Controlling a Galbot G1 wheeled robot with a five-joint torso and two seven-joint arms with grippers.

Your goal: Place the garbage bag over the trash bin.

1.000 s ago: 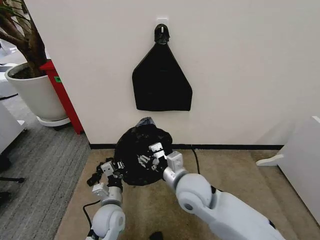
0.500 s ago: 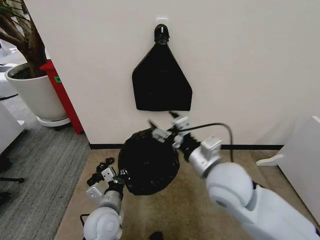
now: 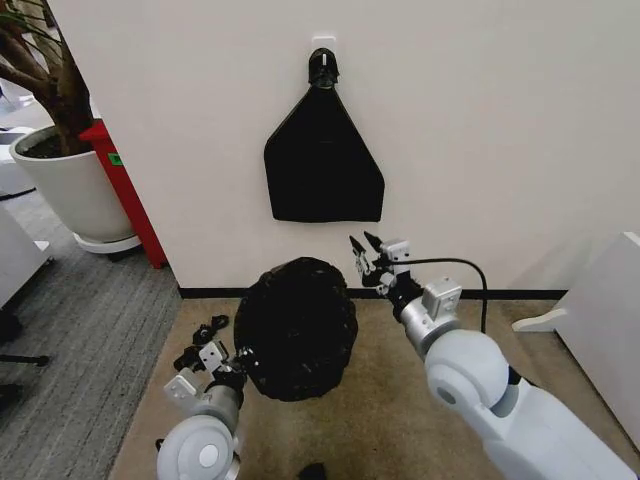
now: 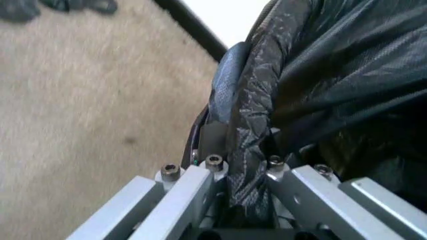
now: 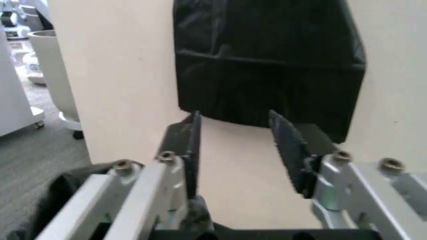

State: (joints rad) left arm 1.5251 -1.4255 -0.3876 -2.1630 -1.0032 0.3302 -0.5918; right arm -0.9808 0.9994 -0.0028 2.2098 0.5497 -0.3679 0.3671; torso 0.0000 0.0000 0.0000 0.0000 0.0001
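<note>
The glossy black garbage bag sits with its round mouth open upward on the beige carpet by the wall. The trash bin is hidden under it. My left gripper is low at the bag's left edge. In the left wrist view it is shut on a crinkled fold of the garbage bag. My right gripper hangs open above and to the right of the bag, apart from it and close to the wall. In the right wrist view it has nothing between its fingers.
A flat black triangular sheet hangs from a hook on the wall above the bag. A large white plant pot and a red stand are at the left. A white cabinet stands at the right.
My right gripper has let go of the bag and risen up and to the right, toward the wall. The bag now lies smoother and rounder. The left gripper has stayed at its edge.
</note>
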